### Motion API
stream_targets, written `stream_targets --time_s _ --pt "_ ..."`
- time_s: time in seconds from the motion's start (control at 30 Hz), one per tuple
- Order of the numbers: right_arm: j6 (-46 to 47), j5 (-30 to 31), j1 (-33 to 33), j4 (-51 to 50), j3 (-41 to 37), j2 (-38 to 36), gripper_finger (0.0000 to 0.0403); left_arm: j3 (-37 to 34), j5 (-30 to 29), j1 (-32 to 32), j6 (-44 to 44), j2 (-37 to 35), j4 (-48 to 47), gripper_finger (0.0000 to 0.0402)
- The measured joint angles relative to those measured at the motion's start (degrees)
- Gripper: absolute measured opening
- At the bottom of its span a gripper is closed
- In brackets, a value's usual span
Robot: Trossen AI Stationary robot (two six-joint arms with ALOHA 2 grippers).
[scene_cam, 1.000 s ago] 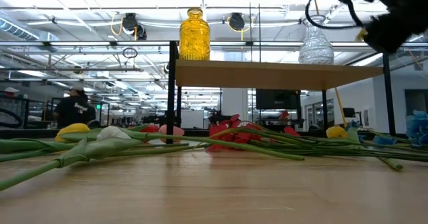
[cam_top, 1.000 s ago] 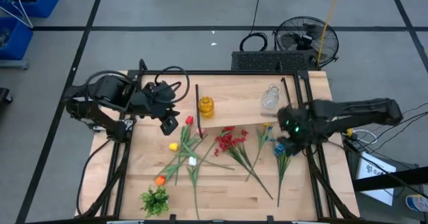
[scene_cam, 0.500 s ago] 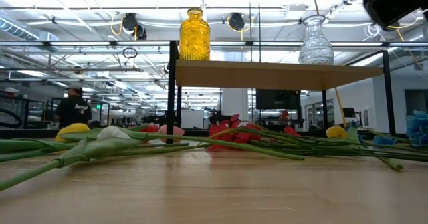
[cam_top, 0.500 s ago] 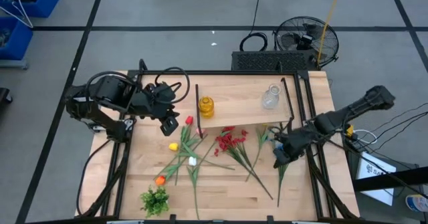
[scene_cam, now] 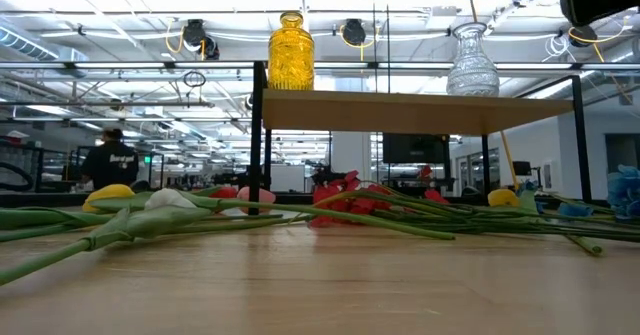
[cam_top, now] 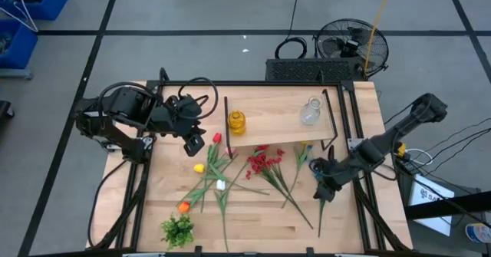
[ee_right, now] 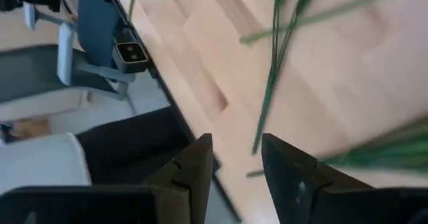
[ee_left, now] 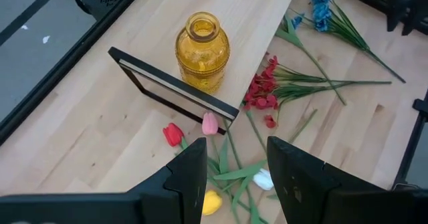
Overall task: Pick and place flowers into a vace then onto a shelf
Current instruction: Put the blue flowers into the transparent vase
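While the flowers [cam_top: 230, 172] are spread flat across the table [cam_top: 261, 226], none is held (the stems lie loose, easy to reach). The right gripper [cam_top: 322, 189] is lowered over the blue blossoms' stems [cam_top: 321, 199], its fingers parted narrowly and empty. The left gripper [cam_top: 193, 143] is kept beside the shelf [cam_top: 268, 130], fingers parted, empty. Farther back, a yellow vase [cam_top: 236, 122] and a clear vase [cam_top: 309, 113] are placed on the shelf. No writing can be read.

high: overhead, straight down on table [cam_top: 253, 211]
low: tabletop level
shared: yellow vase [cam_top: 236, 121] [scene_cam: 291, 53] [ee_left: 202, 50]
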Motion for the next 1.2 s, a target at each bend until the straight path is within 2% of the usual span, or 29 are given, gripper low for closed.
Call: stream_targets --time_s 0.2,0.3,0.5,0.6,0.77,0.93,1.03,1.2 --pt "-2.5 0.2 2.2 -0.5 0.0 2.5 0.0117 0.0 0.0 0.0 0.4 0.0 0.0 0.0161" --pt "-2.8 -0.1 3.2 -5.1 0.0 2.6 0.0108 0.0 0.0 0.0 0.4 0.0 0.0 0.0161" --pt "4.0 0.1 4.8 -18.1 0.0 0.8 0.0088 0.0 0.0 0.0 0.3 0.0 0.0 0.0161" --pt "8.9 2.4 5.3 -18.9 0.0 1.6 0.0088 0.0 -0.1 0.0 -0.2 0.0 0.0 0.0161" --pt "9.6 7.4 5.5 -20.7 0.0 4.9 0.0101 0.0 -1.6 0.0 -0.2 0.0 0.0 0.0161" --pt "17.4 9.1 4.9 -25.4 -0.2 8.5 0.0120 0.0 -3.0 0.0 -0.2 0.0 0.0 0.0161" --pt "20.9 9.0 4.9 -22.3 -2.4 10.2 0.0132 0.0 -3.0 0.0 -0.4 0.0 0.0 0.0161" --pt "27.4 9.2 4.4 -11.4 -8.7 11.3 0.0145 0.0 -3.0 0.0 -0.4 0.0 0.0 0.0161"
